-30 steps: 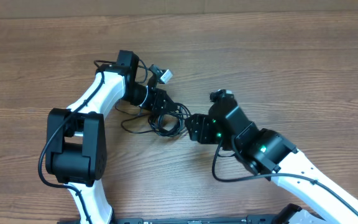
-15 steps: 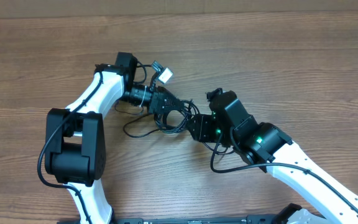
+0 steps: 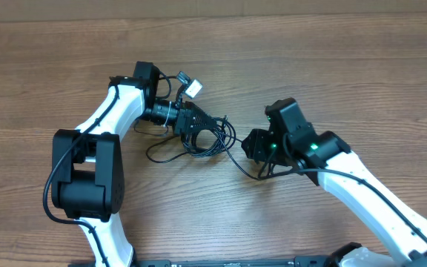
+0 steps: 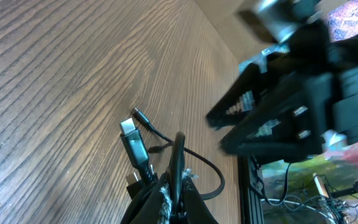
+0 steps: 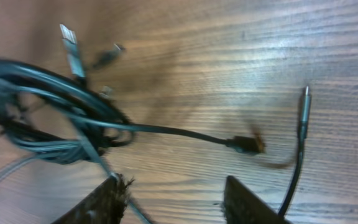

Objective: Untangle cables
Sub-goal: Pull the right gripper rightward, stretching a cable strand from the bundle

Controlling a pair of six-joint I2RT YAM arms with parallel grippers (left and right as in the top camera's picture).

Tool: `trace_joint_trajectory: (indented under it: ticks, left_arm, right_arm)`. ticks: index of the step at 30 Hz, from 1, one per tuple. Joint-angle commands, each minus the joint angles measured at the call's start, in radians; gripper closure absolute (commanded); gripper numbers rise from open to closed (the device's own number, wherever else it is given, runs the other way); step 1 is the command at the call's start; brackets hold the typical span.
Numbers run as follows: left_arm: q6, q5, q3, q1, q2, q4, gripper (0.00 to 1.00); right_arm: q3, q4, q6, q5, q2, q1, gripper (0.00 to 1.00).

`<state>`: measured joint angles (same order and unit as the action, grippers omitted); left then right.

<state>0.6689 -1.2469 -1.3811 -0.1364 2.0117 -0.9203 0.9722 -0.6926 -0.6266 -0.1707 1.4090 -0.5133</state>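
Note:
A tangle of thin black cables (image 3: 204, 139) lies on the wooden table at centre, with loops trailing left (image 3: 158, 152) and one strand running right toward the right arm. My left gripper (image 3: 199, 127) is shut on a black cable (image 4: 178, 163) in the tangle; a plug (image 4: 133, 142) and a small jack tip (image 4: 139, 116) lie just beyond it. My right gripper (image 3: 252, 146) is open and empty, right of the tangle. In the right wrist view the bundle (image 5: 48, 106) is at left, one cable ends in a plug (image 5: 244, 144), and another tip (image 5: 304, 99) stands at right.
The left gripper's wrist camera sits behind the tangle. The right arm's wire (image 3: 262, 194) loops over the table near its wrist. A dark rail (image 3: 236, 262) runs along the table's front edge.
My right gripper has come down and moved slightly to the right, closing partway. The left gripper has stayed shut on the cable, and a strand now stretches out rightward.

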Motion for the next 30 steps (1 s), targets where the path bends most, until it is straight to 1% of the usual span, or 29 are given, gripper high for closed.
trace_joint_trajectory:
  ticks: [1, 4, 6, 9, 15, 21, 26, 30]
  left_arm:
    - [0.027, -0.062, -0.013, 0.005, 0.011, -0.006, 0.96]
    - [0.027, -0.063, -0.013, 0.005, 0.011, -0.011, 0.96]
    - [0.027, -0.063, -0.013, 0.005, 0.011, -0.01, 0.96]
    - [0.027, -0.062, -0.013, 0.005, 0.011, -0.01, 0.96]
    - [0.027, -0.063, -0.013, 0.005, 0.011, -0.01, 0.96]
    - [0.025, -0.082, -0.013, 0.005, 0.011, -0.011, 0.96]
    - [0.011, -0.09, -0.013, 0.005, 0.011, -0.01, 0.96]
    - [0.0, -0.114, -0.013, 0.005, 0.011, -0.014, 0.96]
  right_arm:
    - [-0.003, 0.016, 0.055, -0.002, 0.074, -0.003, 0.44]
    - [-0.003, 0.057, 0.138, -0.007, 0.128, -0.003, 0.36]
    - [-0.003, 0.086, 0.18, -0.007, 0.151, -0.003, 0.34]
    - [-0.003, 0.122, 0.218, -0.004, 0.159, -0.003, 0.34]
    - [-0.003, 0.159, 0.243, 0.071, 0.159, -0.003, 0.35]
    - [-0.037, 0.14, 0.243, 0.073, 0.159, -0.003, 0.35]
    - [-0.092, 0.18, 0.244, 0.077, 0.159, -0.003, 0.35]
    - [-0.092, 0.195, 0.294, 0.078, 0.159, -0.003, 0.35]
